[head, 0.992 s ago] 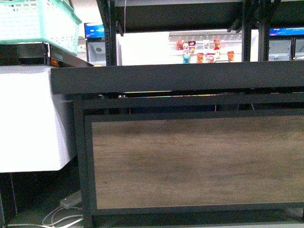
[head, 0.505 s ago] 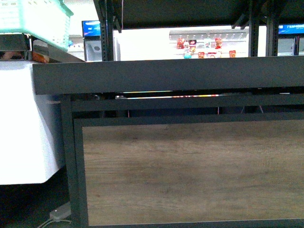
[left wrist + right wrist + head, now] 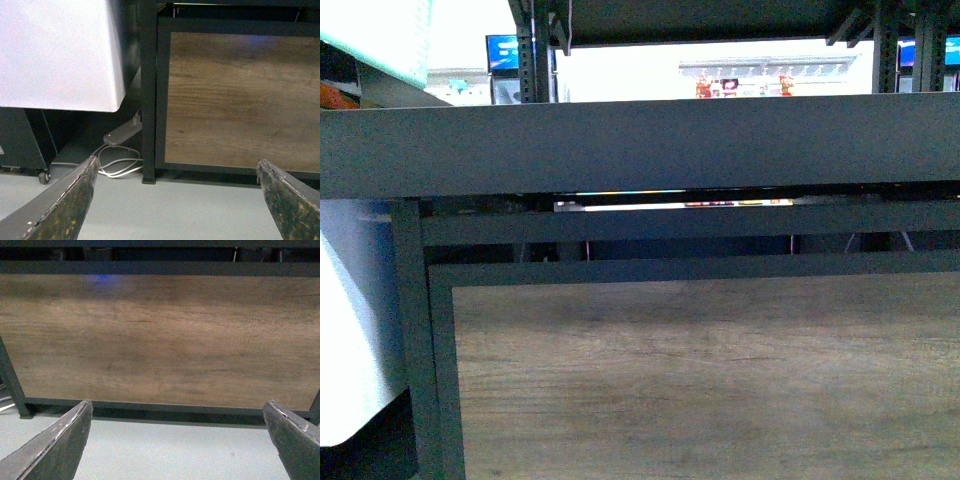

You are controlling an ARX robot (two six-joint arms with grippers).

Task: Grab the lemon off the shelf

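Now the base has closed in: the green basket (image 3: pixel 380 35) has nearly slipped off at far left, and the shelf (image 3: pixel 640 140) front rail fills my front view. I judge this still approach, no reach yet. My left gripper (image 3: pixel 176 165) hangs spread and empty, the right gripper (image 3: pixel 177 405) likewise. The lemon shows nowhere; the rail hides the tray top.

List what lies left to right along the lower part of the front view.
White counter → black post of the shelf → wood panel.
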